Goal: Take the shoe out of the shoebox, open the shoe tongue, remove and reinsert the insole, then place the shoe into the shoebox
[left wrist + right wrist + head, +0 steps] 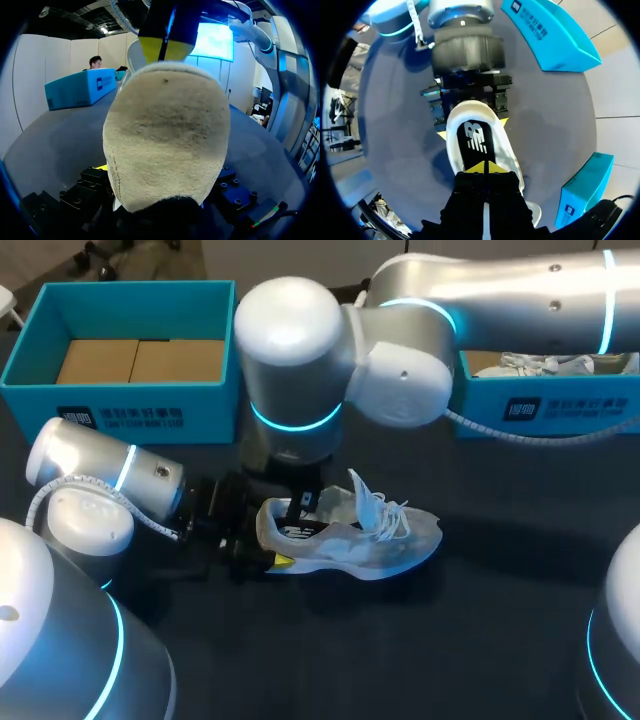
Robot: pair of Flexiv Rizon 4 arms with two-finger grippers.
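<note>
Head view: shoe (pixel 400 548) lies crosswise, toe pointing right.

in the head view my right arm (pixel 520 290) leaves in view the fingers of the right tool (pixel 485 167) and the opening of the shoe (pixel 350 535). its heel (pixel 165 145) fills the left wrist view, hiding the fingertips of the left tool (pixel 471 129). the right shoebox (pixel 560 408) runs off the edge.

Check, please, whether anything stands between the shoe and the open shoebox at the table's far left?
Yes: the right arm hangs over the shoe, its thick wrist to the right of the shoebox. The left gripper, shut on the heel, lies between the shoe and the shoebox.
</note>
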